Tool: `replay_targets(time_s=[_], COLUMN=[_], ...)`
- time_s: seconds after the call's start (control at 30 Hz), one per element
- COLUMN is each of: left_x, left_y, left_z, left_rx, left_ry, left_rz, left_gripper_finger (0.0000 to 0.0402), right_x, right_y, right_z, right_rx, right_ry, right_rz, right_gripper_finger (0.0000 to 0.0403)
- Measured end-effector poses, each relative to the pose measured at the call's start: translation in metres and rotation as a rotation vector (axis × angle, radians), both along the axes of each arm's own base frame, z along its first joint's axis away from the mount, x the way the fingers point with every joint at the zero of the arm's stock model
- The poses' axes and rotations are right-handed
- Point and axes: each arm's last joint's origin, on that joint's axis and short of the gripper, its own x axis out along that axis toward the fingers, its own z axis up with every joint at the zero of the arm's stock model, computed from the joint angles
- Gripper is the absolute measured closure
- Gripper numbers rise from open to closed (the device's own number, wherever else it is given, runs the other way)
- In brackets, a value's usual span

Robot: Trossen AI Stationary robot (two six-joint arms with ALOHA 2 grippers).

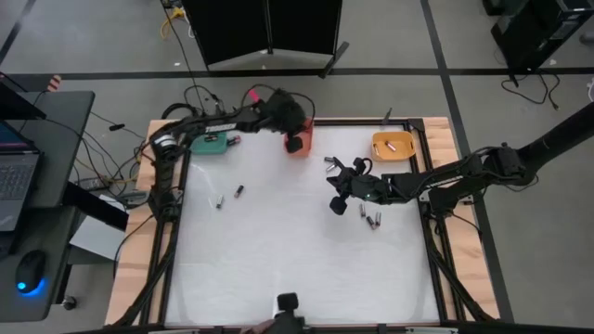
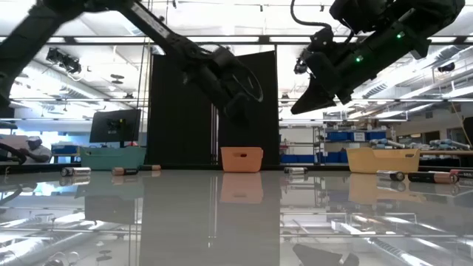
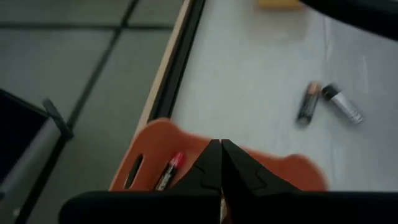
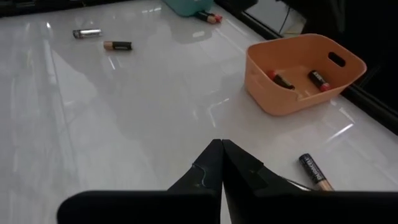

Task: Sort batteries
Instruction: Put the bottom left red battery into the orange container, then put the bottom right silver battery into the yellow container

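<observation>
White table (image 1: 278,269) mostly bare in the near half, lots of free room there; wooden rim and dark frame rails run down both sides. Three bins line the far edge: teal bin (image 1: 210,143) far left, orange-red bin (image 1: 299,141) centre, yellow bin (image 1: 393,144) right.

Left gripper (image 1: 293,144) hangs over the orange-red bin, fingers pressed together, nothing between them; left wrist view shows a red-ended battery (image 3: 170,171) lying in that bin below the tips. Right gripper (image 1: 336,204) is raised above mid-table, right of centre, fingers pressed together, holding nothing.

Loose batteries: about five on the table around the right gripper, two more left of centre (image 1: 238,191) and (image 1: 220,200), one (image 1: 235,140) just beside the teal bin. Right wrist view shows two batteries (image 4: 281,79) inside the orange-red bin and one (image 4: 313,171) near its own fingertips
</observation>
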Motion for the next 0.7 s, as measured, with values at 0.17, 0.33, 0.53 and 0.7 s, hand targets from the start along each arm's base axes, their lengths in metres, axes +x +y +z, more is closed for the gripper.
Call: replay_targets(time_s=[0.17, 0.33, 0.53, 0.7], left_x=[-0.023, -0.052, -0.082, -0.1], left_y=[-0.035, -0.074, -0.11, -0.127], left_z=[0.008, 0.009, -0.006, -0.026], left_rx=[0.062, 0.074, 0.046, 0.016], left_ry=[-0.16, -0.313, -0.45, -0.523], left_rz=[-0.021, -0.043, -0.07, -0.077], left_gripper_finger=[0.0395, 0.0395, 0.0394, 0.0394], right_x=[0.002, 0.015, 0.021, 0.001], right_y=[0.001, 0.0, 0.003, 0.004], right_z=[0.001, -0.002, -0.021, -0.028], right_rx=[0.024, 0.117, 0.273, 0.536], right_ry=[-0.029, -0.124, -0.094, 0.055], right_rz=[0.025, 0.115, 0.155, -0.008], right_gripper_finger=[0.0392, 0.0385, 0.0373, 0.0373])
